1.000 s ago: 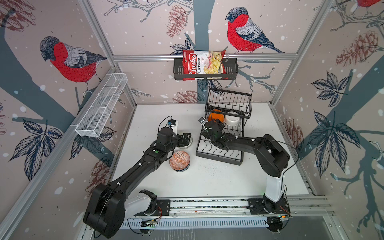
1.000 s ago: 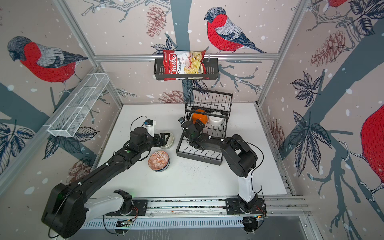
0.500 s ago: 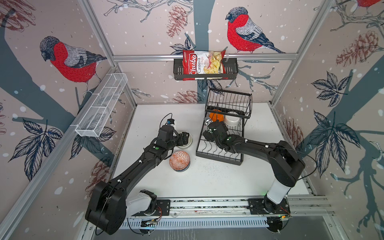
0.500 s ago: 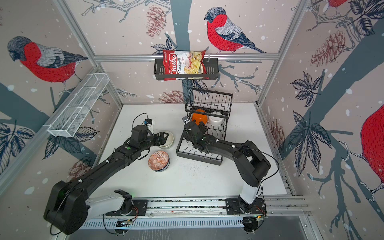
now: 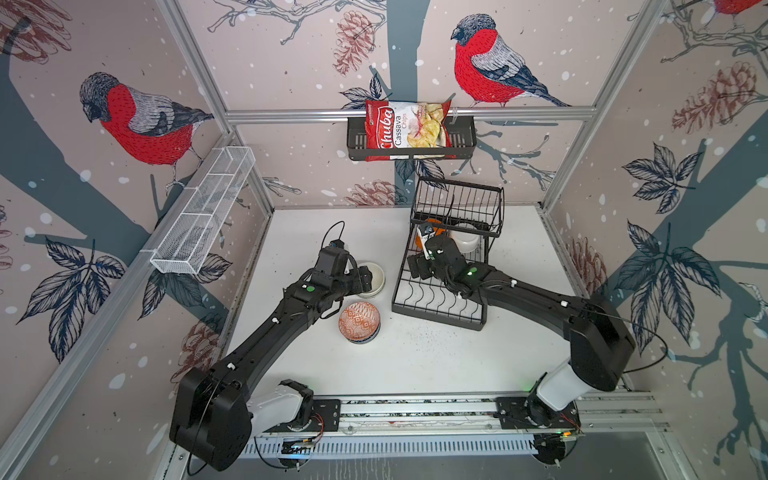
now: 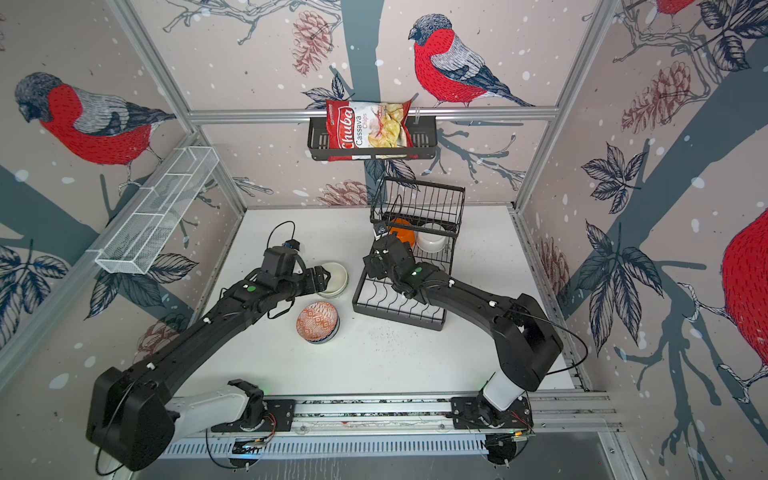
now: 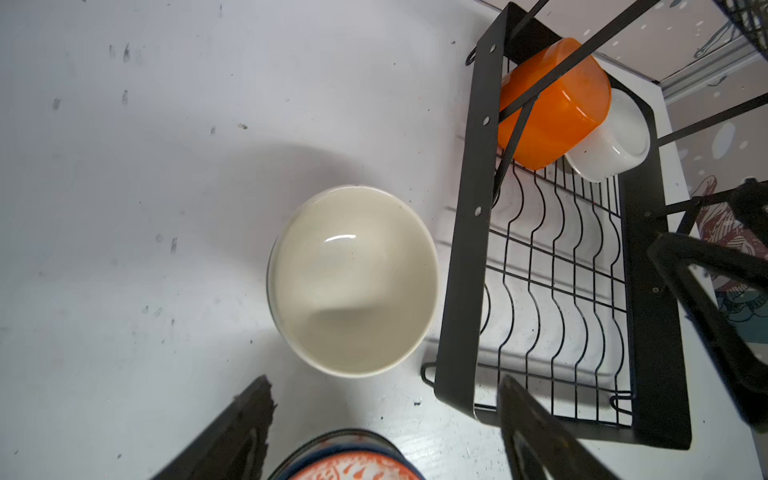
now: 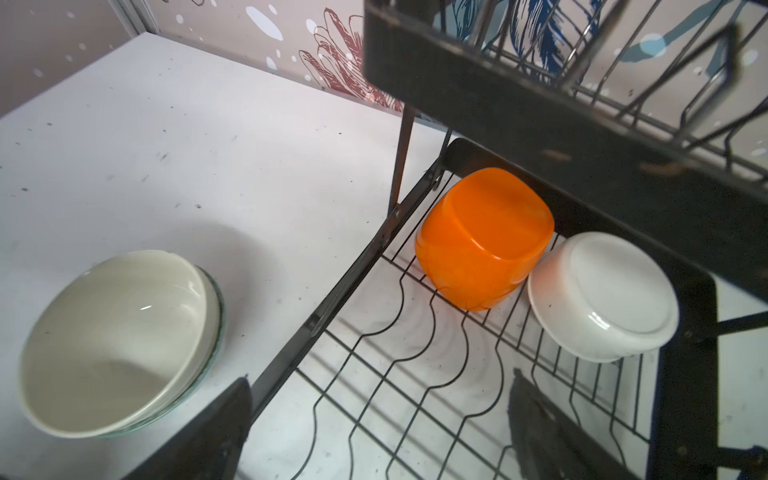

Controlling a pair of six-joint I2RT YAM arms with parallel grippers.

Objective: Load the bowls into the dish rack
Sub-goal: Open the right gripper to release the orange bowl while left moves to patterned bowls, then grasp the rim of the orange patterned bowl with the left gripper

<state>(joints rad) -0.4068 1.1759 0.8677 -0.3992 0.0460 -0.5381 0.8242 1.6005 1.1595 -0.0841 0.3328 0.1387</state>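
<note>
Left pincer (image 5: pixel 365 279) released, jaws wide, hovering right over cream bowl (image 7: pixel 353 282) on bench (image 5: pixel 415 361). Right pincer (image 8: pixel 380 378) also empty, above dish rack (image 5: pixel 436 309) tray; orange bowl (image 8: pixel 484 239) and white bowl (image 8: pixel 602 295) lie upturned just ahead of it. Risk: cream bowl nests in teal-rimmed bowl (image 8: pixel 214 320), so a pinch on the glossy rim may slip or drag both. Arms close, clash possible. Count: two bowls racked; four seen on bench, with patterned bowl (image 5: pixel 358 322) just behind left pincer; one rack

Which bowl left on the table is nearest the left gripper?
The plain cream bowl, next to the rack; the left gripper hovers open close by it. The patterned bowl sits nearer the robot's base.
</note>
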